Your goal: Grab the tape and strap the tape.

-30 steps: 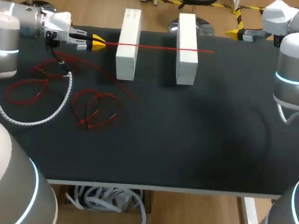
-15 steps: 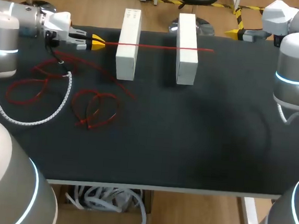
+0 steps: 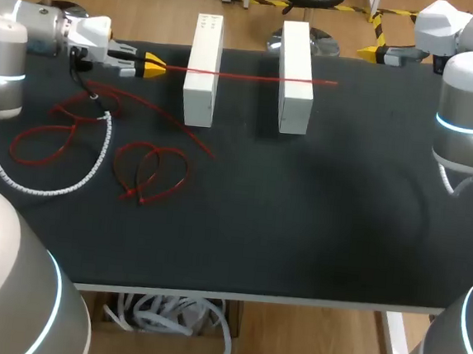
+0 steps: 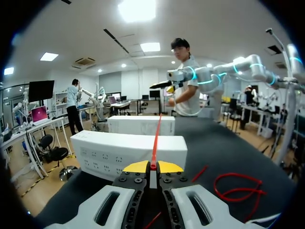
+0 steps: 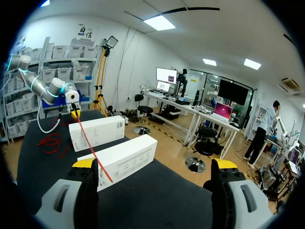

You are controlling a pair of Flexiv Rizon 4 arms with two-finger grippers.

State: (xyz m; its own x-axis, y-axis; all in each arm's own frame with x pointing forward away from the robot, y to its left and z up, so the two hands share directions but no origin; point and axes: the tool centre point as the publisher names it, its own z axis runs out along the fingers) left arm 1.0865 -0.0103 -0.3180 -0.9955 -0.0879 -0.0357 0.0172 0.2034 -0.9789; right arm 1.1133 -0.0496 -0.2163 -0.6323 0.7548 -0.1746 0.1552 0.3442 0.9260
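Head view: left gripper [image 3: 155, 67] clamps the red tape [image 3: 247, 76] across two white blocks [image 3: 200, 95]; lift it up and away while the spread-fingered right gripper [image 5: 153, 167] stays still.

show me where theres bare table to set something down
The table is bare across its right half, from the right white block to the right edge, and along the near edge. Between it and the left white block there is room only under the red tape held by the left gripper. Crowded at left: red loops and a white coiled cable.
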